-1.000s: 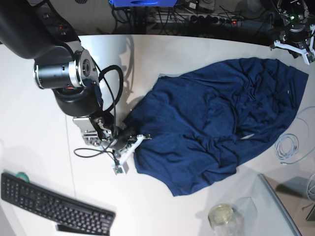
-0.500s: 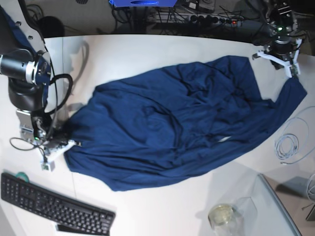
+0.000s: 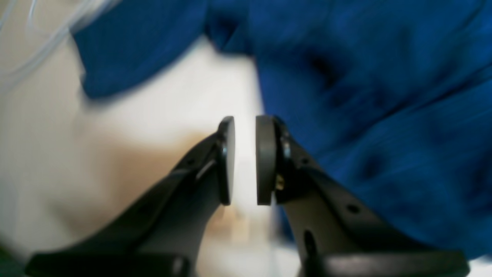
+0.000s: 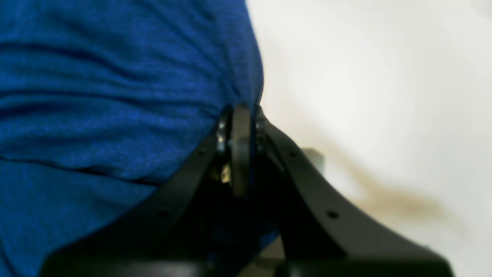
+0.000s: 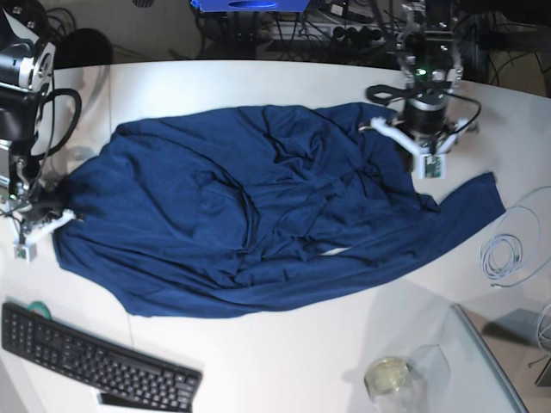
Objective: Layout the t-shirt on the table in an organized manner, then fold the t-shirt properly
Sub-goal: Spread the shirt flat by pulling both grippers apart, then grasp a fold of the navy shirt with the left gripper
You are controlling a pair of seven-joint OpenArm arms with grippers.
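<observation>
Your right gripper [image 4: 241, 154] is clamped on a bunched edge of the t-shirt [image 5: 258, 215] at the left end of the table [image 5: 258, 82]; the right wrist view shows the pads pressed together with blue knit pinched between them. Your left gripper [image 3: 245, 159] holds nothing — its pads stand slightly apart with bare white tabletop showing through the gap, and in the base view it hovers over the far right part of the garment.

The t-shirt lies spread across the middle of the table, wrinkled through the centre, with one part trailing out to the right. Judged from the folds, it is light, soft and limp: it will drag and stretch under tension and will not keep a shape unaided. You would do best to take it at corners or hems (the trailing right end looks the obvious second hold), not in the crumpled middle.

Surroundings: a keyboard [image 5: 95, 357] at the near left, a glass jar [image 5: 389, 379] and a clear panel at the near right, a coiled white cable [image 5: 504, 256] just beside the trailing end — that cable is the likeliest snag
</observation>
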